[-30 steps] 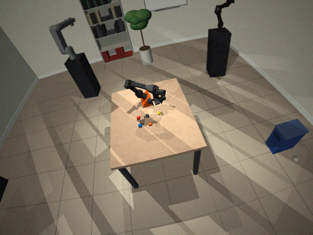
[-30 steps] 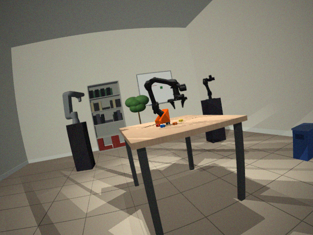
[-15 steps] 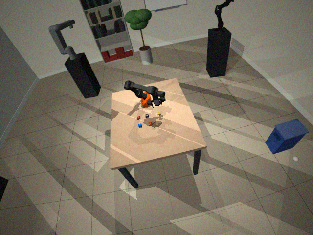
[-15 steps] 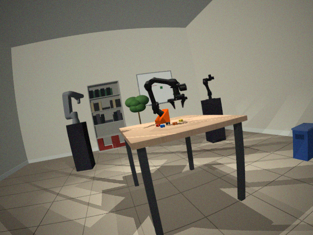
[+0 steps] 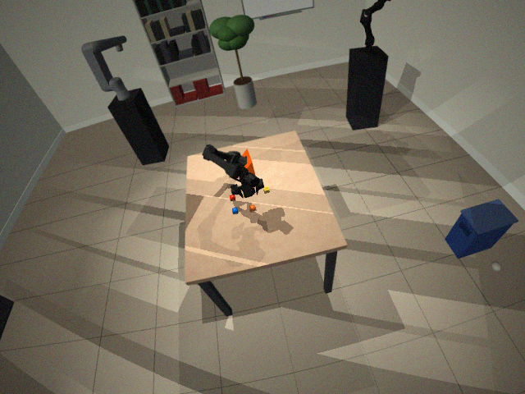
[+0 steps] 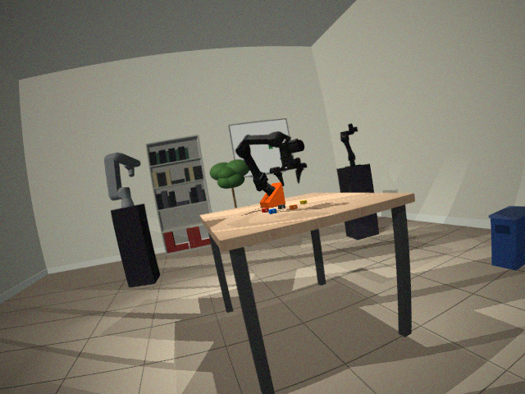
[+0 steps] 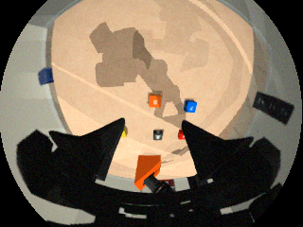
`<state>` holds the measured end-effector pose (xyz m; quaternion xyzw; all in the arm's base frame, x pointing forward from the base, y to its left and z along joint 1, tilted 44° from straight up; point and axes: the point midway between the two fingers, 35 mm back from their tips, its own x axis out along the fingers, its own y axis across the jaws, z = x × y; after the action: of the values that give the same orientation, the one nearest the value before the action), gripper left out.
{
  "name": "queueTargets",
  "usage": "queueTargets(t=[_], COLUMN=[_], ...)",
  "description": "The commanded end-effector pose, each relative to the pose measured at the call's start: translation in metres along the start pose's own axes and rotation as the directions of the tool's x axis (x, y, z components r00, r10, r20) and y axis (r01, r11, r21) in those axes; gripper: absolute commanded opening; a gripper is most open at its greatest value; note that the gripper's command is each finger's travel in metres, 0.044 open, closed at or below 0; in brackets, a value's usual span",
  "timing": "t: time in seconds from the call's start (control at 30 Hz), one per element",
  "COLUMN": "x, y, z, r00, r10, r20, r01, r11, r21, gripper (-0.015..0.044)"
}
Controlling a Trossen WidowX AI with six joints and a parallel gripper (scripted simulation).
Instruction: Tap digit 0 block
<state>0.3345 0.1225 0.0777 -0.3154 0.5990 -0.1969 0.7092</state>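
Observation:
An orange block [image 5: 253, 208] [image 6: 293, 207] [image 7: 154, 100] shows a pale round mark that looks like a 0. A blue block [image 5: 235, 210] [image 6: 272, 211] [image 7: 190, 106] shows what may be a 4. A black block [image 6: 281, 207] [image 7: 157, 135], a red block [image 5: 232, 197] [image 6: 265, 209] [image 7: 181, 134] and a yellow block [image 5: 266, 189] [image 6: 303, 202] [image 7: 124, 133] have digits I cannot read. My gripper [image 6: 290, 183] [image 7: 153, 122] is open and empty, high above the table. In the wrist view the orange block appears just beyond the fingertips; the fingers partly hide the red and yellow blocks.
The wooden table [image 5: 296, 169] [image 6: 360, 203] bears the arm's orange base [image 5: 248, 161] [image 6: 274, 197] [image 7: 148, 165] behind the blocks. The blue block is beside the orange block; the black block lies between red and yellow. Arm shadows cross the table.

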Motion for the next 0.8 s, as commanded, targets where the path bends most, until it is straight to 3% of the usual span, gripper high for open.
queueTargets(t=[0.0, 0.5, 0.77], x=[-0.002, -0.002, 0.079], y=[-0.001, -0.001, -0.002], z=[0.002, 0.002, 0.002], r00=[1.0, 1.0, 1.0], r10=[-0.002, -0.002, -0.006], r20=[0.007, 0.007, 0.008], r01=[0.002, 0.002, 0.006], r11=[1.0, 1.0, 1.0], r21=[-0.009, -0.009, -0.008], gripper=[0.04, 0.04, 0.019])
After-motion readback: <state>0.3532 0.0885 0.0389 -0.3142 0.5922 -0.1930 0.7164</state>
